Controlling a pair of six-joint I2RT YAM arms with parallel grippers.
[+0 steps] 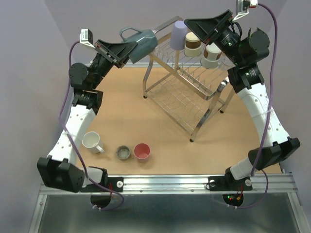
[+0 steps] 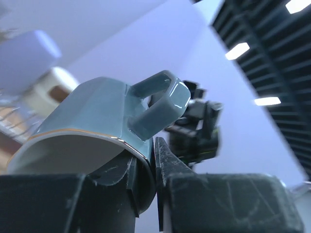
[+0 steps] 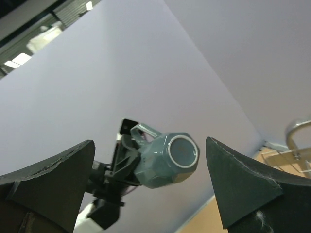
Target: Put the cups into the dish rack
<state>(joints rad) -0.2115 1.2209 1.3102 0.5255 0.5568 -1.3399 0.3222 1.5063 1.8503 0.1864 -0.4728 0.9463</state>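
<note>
My left gripper (image 1: 130,52) is shut on the rim wall of a dark grey-teal handled cup (image 1: 143,43), held on its side above the table's back left, just left of the dish rack (image 1: 187,99). In the left wrist view one finger sits inside the cup (image 2: 92,114) and the other outside, below the handle. A lavender cup (image 1: 178,35) and two cream-and-brown cups (image 1: 193,43) stand upside down on the rack's top tier. My right gripper (image 1: 197,28) hangs open above them, facing the teal cup (image 3: 167,160).
A white handled mug (image 1: 92,142), a short metal cup (image 1: 123,152) and a pink cup (image 1: 142,151) stand on the brown table near the front left. The rack's chrome loop handle (image 3: 294,133) shows beside my right finger.
</note>
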